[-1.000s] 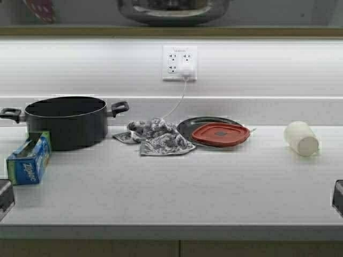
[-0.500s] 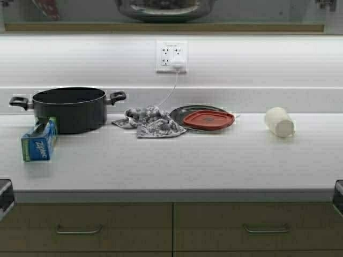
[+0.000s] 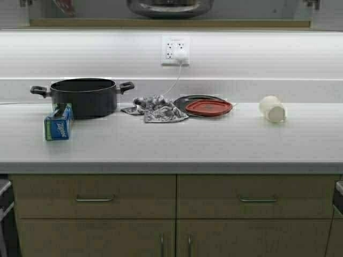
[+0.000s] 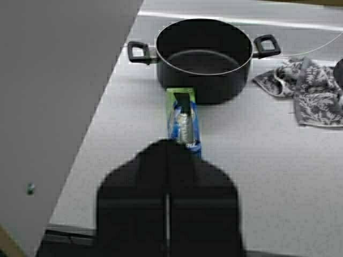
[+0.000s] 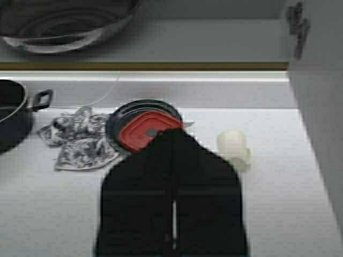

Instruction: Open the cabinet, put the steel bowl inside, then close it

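Note:
The steel bowl sits inside the cabinet, on its bottom shelf, at the top of the high view. In the right wrist view the steel bowl rests on the pale shelf. Both doors stand swung open: one door with its hinge is beside my right gripper, the other door beside my left. My left gripper is shut and empty back from the counter, well short of the blue box. My right gripper is shut and empty back from the counter, well short of the red lid.
On the white counter stand a black two-handled pot, a blue Ziploc box, a patterned cloth, a dark plate with a red lid and a tipped white cup. Tan drawers lie below.
The robot has backed away from the counter: the whole scene has shrunk and shifted up, and the drawers and base doors have come into view. Both grippers stay shut.

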You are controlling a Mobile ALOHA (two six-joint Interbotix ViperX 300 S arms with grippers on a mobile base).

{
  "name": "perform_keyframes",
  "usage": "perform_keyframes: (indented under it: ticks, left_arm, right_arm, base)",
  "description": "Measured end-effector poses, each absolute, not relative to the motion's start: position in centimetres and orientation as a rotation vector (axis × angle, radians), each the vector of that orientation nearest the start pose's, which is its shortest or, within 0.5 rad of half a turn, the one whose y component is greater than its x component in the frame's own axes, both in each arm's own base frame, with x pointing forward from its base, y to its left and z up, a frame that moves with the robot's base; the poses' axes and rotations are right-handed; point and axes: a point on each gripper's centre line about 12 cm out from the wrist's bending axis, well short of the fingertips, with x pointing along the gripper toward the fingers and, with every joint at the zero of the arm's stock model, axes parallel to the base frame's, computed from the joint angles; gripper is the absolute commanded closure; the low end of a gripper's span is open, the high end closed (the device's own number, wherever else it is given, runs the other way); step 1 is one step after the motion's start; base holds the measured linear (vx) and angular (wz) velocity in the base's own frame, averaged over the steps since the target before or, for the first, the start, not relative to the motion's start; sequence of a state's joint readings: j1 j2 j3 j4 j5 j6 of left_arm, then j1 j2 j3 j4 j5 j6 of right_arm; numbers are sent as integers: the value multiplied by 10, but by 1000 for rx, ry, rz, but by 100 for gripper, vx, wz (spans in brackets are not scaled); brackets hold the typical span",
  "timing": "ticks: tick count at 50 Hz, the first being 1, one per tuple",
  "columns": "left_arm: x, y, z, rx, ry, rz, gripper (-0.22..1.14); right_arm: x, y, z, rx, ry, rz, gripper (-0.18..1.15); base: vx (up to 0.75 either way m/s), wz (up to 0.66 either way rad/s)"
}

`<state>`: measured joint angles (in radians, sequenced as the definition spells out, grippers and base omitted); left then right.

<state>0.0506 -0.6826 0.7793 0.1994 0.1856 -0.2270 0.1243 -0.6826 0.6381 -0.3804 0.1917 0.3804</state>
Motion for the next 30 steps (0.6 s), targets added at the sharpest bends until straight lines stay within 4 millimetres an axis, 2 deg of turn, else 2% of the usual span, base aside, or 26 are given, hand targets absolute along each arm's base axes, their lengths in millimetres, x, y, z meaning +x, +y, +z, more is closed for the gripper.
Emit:
perform_keyframes:
  ticks: [13, 21, 25, 30]
  left_arm:
    - [283, 36, 381, -33, 210, 155, 87]
    - [296, 67, 399, -40, 188, 253, 87]
    - [306, 89, 408, -54, 178, 314, 87]
    - [323, 111, 415, -63, 176, 364, 87]
  right_arm:
    - [265, -28, 431, -74, 51, -146, 89]
    - [261, -76, 444, -80, 19, -321, 90]
    - [274, -98, 443, -80, 25, -377, 90]
    - [302, -118, 428, -71, 84, -402, 90]
  base:
    - [-24, 2]
    - [-20, 5]
    - [-17, 0]
    - [-13, 0]
